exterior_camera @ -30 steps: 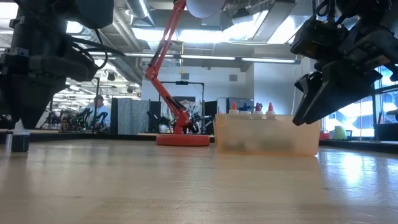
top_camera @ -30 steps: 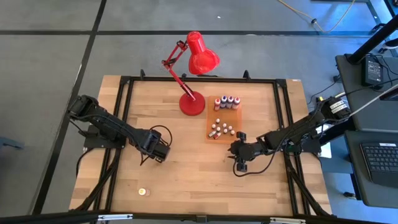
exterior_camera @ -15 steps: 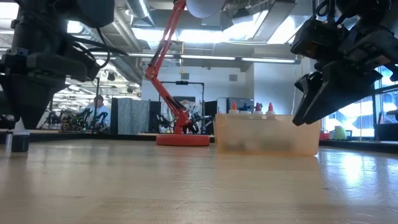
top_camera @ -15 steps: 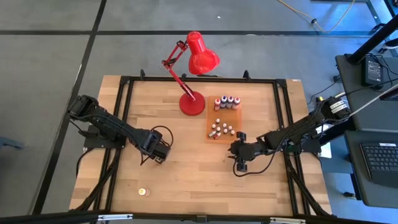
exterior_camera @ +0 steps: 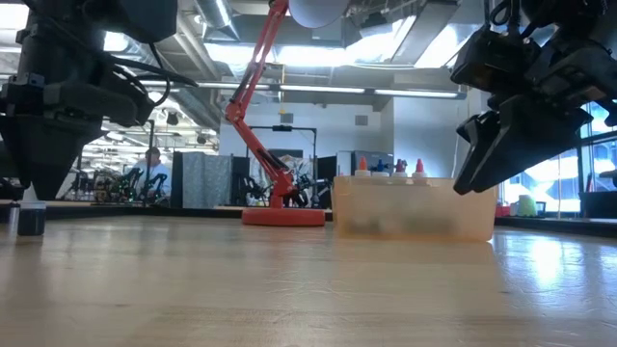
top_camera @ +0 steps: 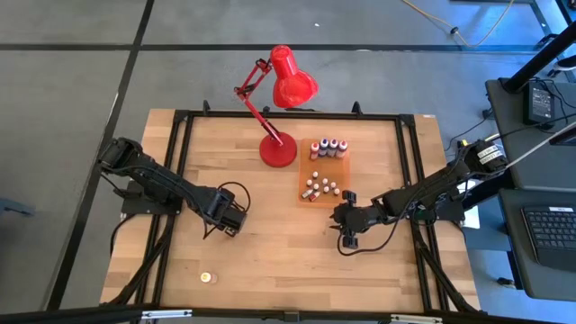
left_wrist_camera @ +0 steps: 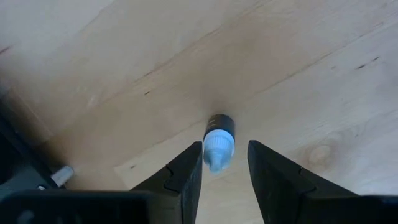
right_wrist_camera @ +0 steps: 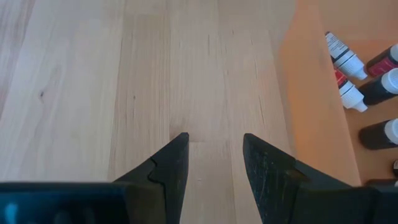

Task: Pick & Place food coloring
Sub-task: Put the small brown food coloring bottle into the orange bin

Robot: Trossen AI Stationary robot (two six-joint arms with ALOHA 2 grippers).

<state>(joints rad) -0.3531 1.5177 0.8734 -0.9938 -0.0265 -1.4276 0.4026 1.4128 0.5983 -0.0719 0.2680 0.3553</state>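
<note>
The left pincer (left_wrist_camera: 225,163), fingers spread, hovers over a lone dark food coloring bottle (left_wrist_camera: 219,140) standing mid-frame on the bench (left_wrist_camera: 298,68), poised to grasp: it likely must descend and pinch.

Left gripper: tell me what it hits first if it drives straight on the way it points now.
The left gripper is open and points down at a small dark bottle with a white cap standing on the table. Going straight on, the fingers would likely pass either side of the cap; depth is unclear.
</note>
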